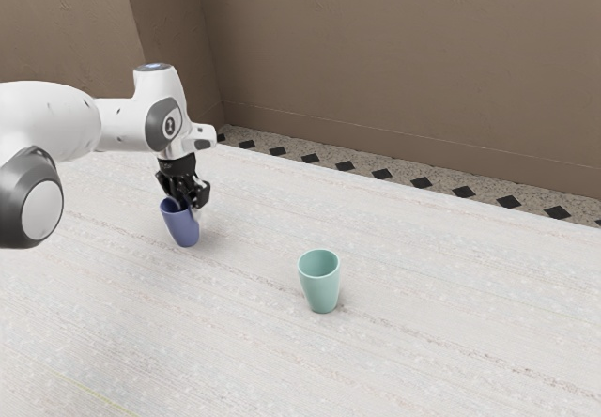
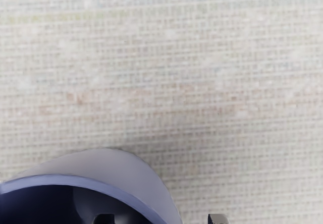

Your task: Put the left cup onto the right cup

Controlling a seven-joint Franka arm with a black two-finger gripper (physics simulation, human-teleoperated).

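So, blue cup (image 1: 179, 223) tilted, rim between the open fingers (image 1: 191, 199), not yet pinched, dark inside, nothing showing | green cup (image 1: 319, 281) upright, well apart toward the exterior view's right | bare bench (image 1: 451, 342) all around both, far edge well back

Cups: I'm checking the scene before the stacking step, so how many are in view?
2. The blue cup sits tilted at the gripper, toward the exterior view's left; the green cup stands upright on the table, apart, toward its right. None looks hidden.
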